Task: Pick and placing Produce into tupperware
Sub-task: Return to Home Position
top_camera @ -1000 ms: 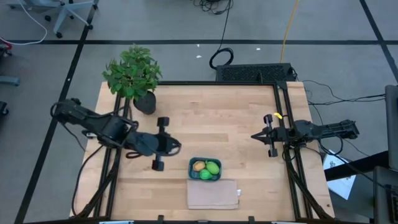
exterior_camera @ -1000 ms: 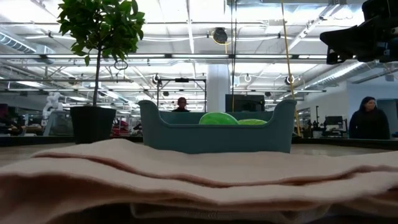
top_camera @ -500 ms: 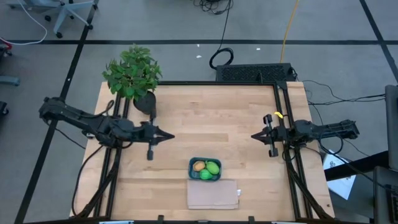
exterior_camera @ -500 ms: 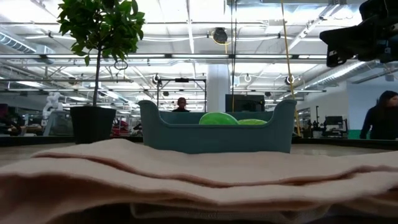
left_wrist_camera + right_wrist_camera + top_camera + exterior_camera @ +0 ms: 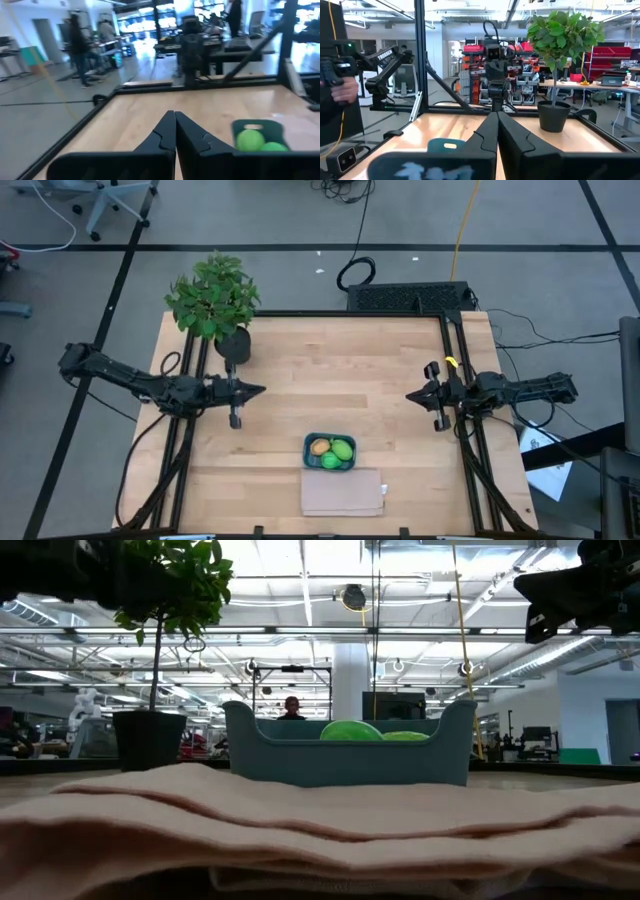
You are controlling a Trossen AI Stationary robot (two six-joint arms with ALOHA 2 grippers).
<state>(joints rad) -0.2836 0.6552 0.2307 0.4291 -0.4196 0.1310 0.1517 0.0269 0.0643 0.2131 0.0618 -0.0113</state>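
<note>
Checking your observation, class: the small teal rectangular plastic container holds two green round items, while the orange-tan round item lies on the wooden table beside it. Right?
No. The high view shows the orange-tan round item also inside the teal container, next to the two green round items, not on the wooden table.

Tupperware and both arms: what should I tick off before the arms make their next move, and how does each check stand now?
1. All produce inside the tupperware: the orange-tan piece, the larger green piece and the smaller green piece are in it: ok.
2. The left gripper shut, holding nothing: ok.
3. The right gripper shut, holding nothing: ok.
4. Both grippers apart from the tupperware, one to each side: ok.
5. The tupperware upright on the table, by the low view: ok.
6. A gap between the tupperware and the cloth: cannot tell.
</note>
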